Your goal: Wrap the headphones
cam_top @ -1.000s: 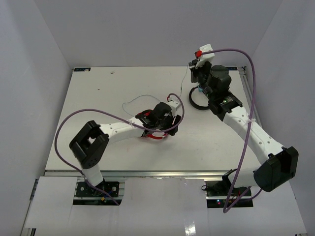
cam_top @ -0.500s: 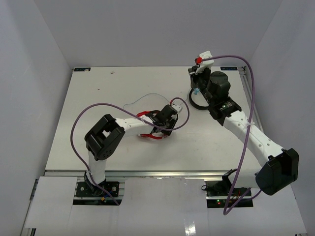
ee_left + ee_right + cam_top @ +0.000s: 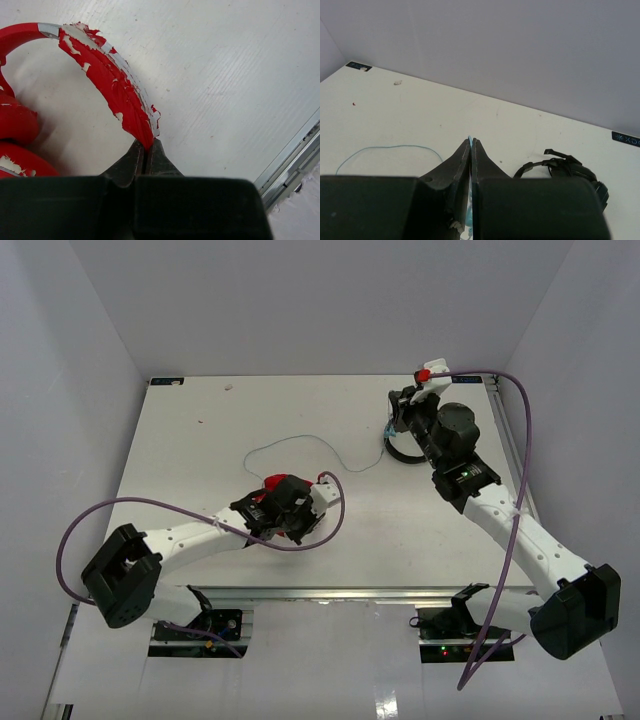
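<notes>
The headphones point(image 3: 107, 75) are bright red, with a peeling headband and two earcups at the left of the left wrist view. From above only a bit of red point(image 3: 269, 483) shows beside the left wrist. My left gripper point(image 3: 146, 146) point(image 3: 280, 510) is shut on the lower end of the headband. The thin pale blue cable point(image 3: 300, 438) arcs across the table toward my right gripper point(image 3: 399, 422). That gripper point(image 3: 471, 142) is shut on the cable's end, and a sliver of blue shows between its fingertips. Loose cable point(image 3: 390, 147) lies on the table to its left.
Black headphones point(image 3: 402, 452) point(image 3: 567, 167) lie on the table just below the right gripper. The table's near metal edge point(image 3: 295, 160) runs close to the left gripper. Purple arm cables loop over both arms. Grey walls enclose the table on three sides.
The left gripper has shut on the headband and drawn the headphones toward the near left. The right gripper has shifted slightly toward the near edge, still pinching the cable, which now lies more stretched out.
</notes>
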